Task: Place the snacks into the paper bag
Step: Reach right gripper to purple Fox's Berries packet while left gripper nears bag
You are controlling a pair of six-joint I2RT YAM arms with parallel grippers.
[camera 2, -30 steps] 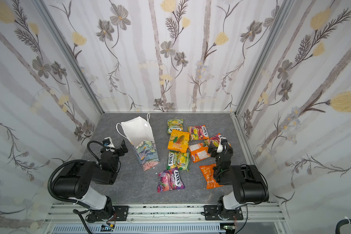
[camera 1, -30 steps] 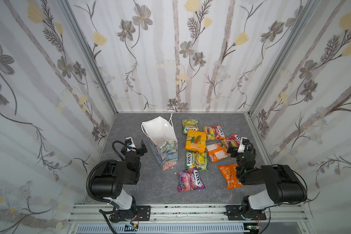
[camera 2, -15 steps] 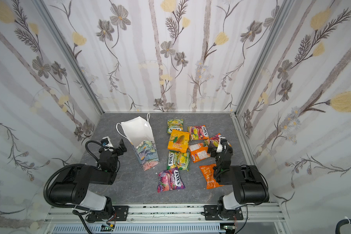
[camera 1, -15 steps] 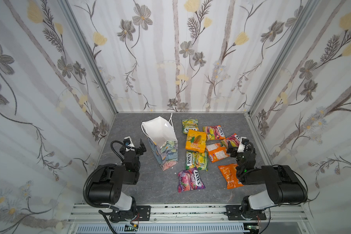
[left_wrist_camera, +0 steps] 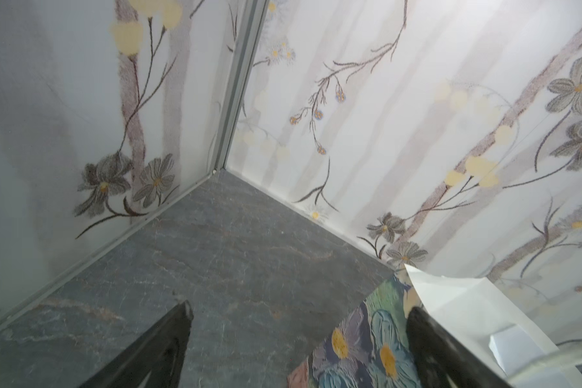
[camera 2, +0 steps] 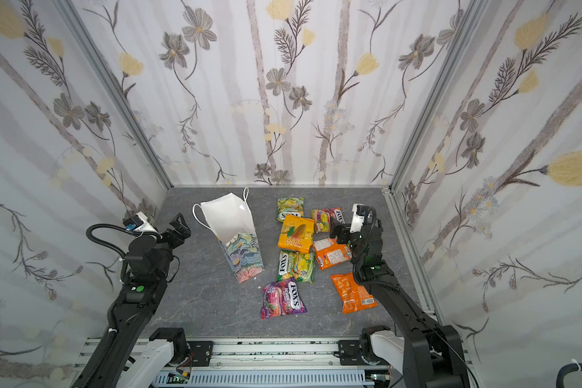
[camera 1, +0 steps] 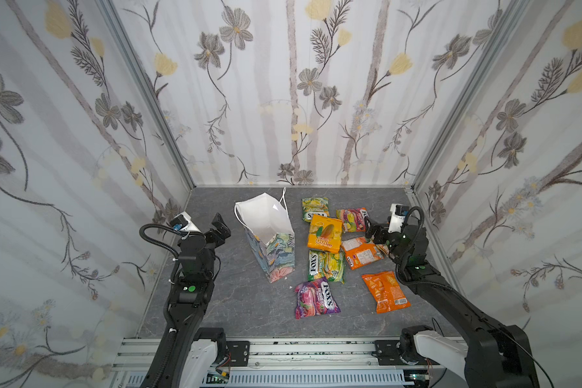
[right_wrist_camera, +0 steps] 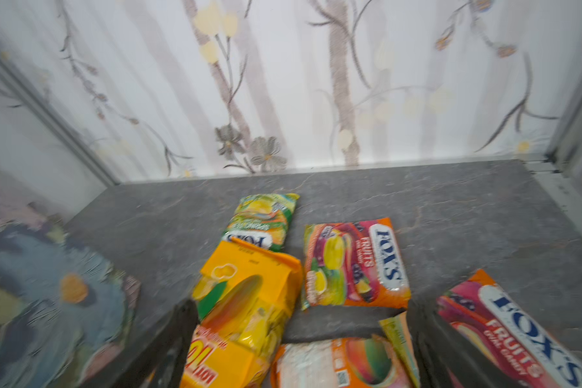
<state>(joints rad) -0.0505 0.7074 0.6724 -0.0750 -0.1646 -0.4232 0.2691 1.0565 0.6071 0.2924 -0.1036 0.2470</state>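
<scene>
The paper bag (camera 1: 276, 255) (camera 2: 244, 258) stands left of centre, its white mouth open and tipped toward the far left. Several snacks lie to its right: a mango pack (camera 1: 325, 234) (right_wrist_camera: 246, 302), green-yellow FOX'S packets (camera 1: 315, 209) (camera 1: 326, 266), a red FOX'S packet (camera 1: 351, 220) (right_wrist_camera: 353, 265), a purple one (camera 1: 315, 298) and orange ones (camera 1: 362, 252) (camera 1: 385, 291). My left gripper (camera 1: 220, 226) (left_wrist_camera: 299, 319) hangs open and empty beside the bag's painted side (left_wrist_camera: 367, 336). My right gripper (camera 1: 376, 235) (right_wrist_camera: 303, 319) is open high above the table, holding nothing.
Flowered walls close in the grey floor (camera 1: 236, 302) on three sides, with metal corner posts (camera 1: 185, 181). Another red FOX'S packet (right_wrist_camera: 518, 336) lies below my right gripper's outer finger. A metal rail (camera 1: 299, 352) runs along the front edge.
Both arms have unfolded and risen. The left gripper has moved toward the far side beside the bag. The right gripper has shifted left.
</scene>
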